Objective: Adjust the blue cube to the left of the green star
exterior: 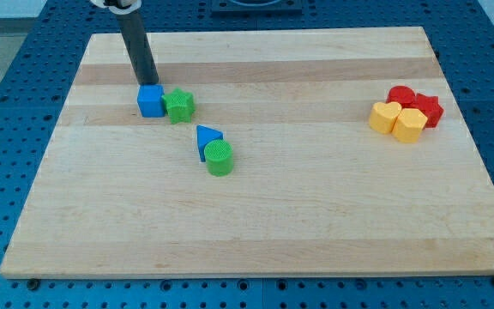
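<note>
The blue cube (151, 101) sits on the wooden board at the view's upper left. It touches the left side of the green star (179, 106). My tip (147, 83) stands low over the board just behind the blue cube, its end hidden by the cube. The dark rod rises from there toward the view's top.
A blue triangular block (207, 137) and a green cylinder (219, 158) lie together below and right of the star. At the view's right sit a yellow heart (385, 117), a yellow block (408, 125), a red cylinder (400, 96) and a red star (428, 109). The board (256, 215) ends on all sides in blue pegboard.
</note>
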Available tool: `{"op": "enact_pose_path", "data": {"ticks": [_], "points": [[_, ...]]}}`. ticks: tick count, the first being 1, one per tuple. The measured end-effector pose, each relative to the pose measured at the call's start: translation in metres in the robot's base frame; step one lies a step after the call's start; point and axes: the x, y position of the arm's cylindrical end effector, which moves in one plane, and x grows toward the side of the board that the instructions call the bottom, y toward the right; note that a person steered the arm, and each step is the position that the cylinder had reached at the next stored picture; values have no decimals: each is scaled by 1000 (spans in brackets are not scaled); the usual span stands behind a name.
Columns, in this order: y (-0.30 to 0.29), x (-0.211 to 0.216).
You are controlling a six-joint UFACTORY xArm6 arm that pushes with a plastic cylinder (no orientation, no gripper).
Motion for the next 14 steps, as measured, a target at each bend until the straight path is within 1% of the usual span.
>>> {"op": "enact_pose_path", "data": {"ticks": [3, 7, 11, 12, 13, 14], "points": [[0, 19], [23, 20], [23, 23], [25, -4], [67, -19], [146, -18]]}}
